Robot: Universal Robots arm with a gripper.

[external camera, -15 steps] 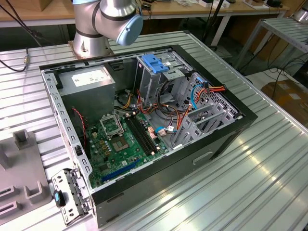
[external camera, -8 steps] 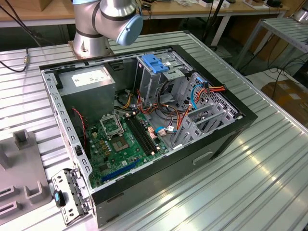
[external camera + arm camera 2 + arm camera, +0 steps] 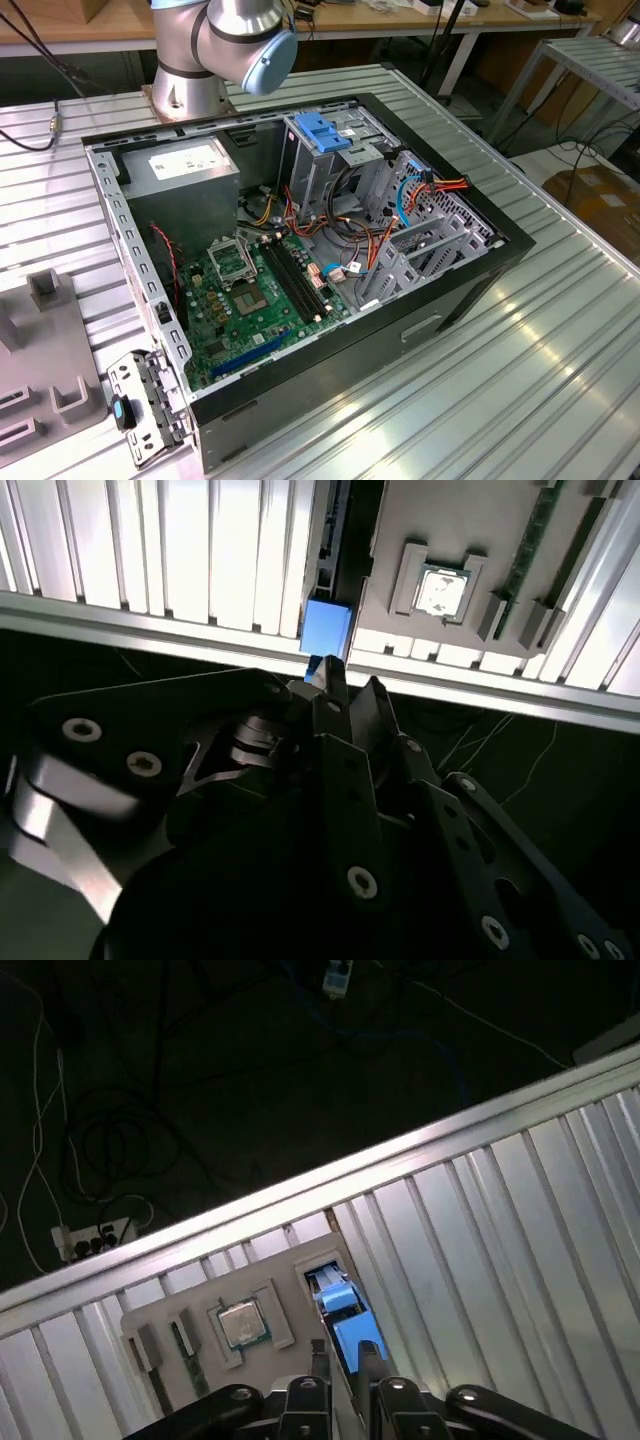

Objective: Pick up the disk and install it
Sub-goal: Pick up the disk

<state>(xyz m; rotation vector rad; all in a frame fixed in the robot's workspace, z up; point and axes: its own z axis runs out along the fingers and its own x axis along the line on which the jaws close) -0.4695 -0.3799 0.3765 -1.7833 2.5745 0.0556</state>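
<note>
The disk [image 3: 345, 1320] stands on edge in a slot of a grey holder plate [image 3: 290, 1285], its blue carrier and end tab facing up; in the second wrist view the blue tab [image 3: 325, 628] pokes out at the plate's edge [image 3: 450, 520]. My gripper [image 3: 342, 1360] hovers just over that blue end, black fingers a little apart and nothing held between them. In the second wrist view the gripper [image 3: 350, 680] sits close to the tab. The open computer case [image 3: 480, 215] lies on the table, with a tall metal drive cage [image 3: 315, 165] inside.
A processor chip [image 3: 240, 1322] and memory sticks [image 3: 185, 1345] rest in the same holder plate [image 3: 40, 340]. The ribbed aluminium table's edge [image 3: 400, 1150] runs close by, with dark floor and cables beyond. The arm's base [image 3: 215, 50] stands behind the case.
</note>
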